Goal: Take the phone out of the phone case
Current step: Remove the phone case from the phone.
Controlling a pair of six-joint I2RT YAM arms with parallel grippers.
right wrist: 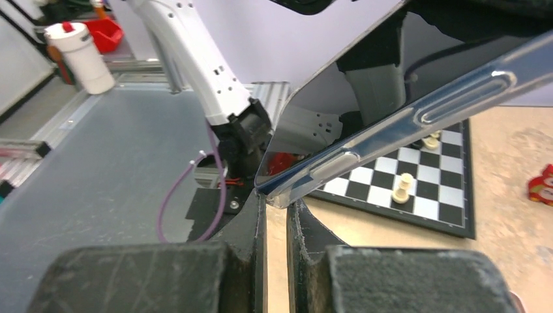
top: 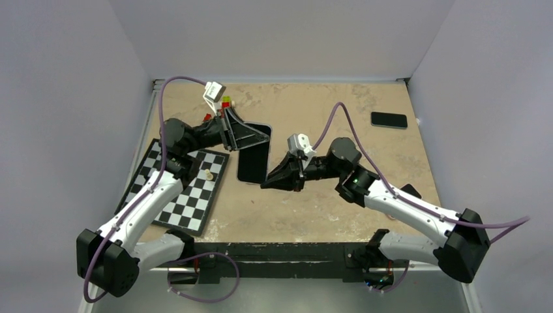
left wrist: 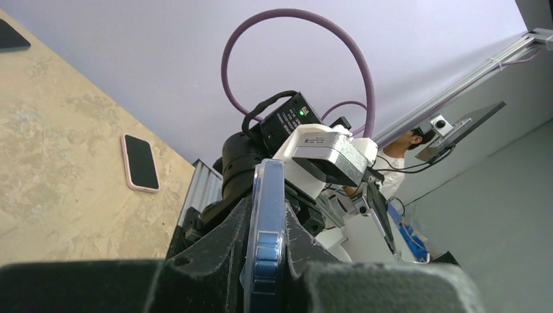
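**Cased phone held between both arms**

We see the phone (top: 254, 160) still in its clear case (left wrist: 269, 195), held over the middle of the bench (top: 313, 215) between the two arms. The left jaws are closed to a narrow gap on the far end. From the left wrist, the cased phone stands edge-on between the two black fingers (left wrist: 215, 261), its blue side showing through the plastic. The right jaws are all but shut, nipping the near corner of the case. From the right wrist, the clear rim runs up and away from the fingertips (right wrist: 251, 215), and the dark screen mirrors the arm behind it.

A chessboard (top: 186, 195) lies to the left, under the left arm, with a pale piece (top: 208, 174) on it. A second phone (top: 389, 119) lies flat near the far right corner, well apart from both arms.
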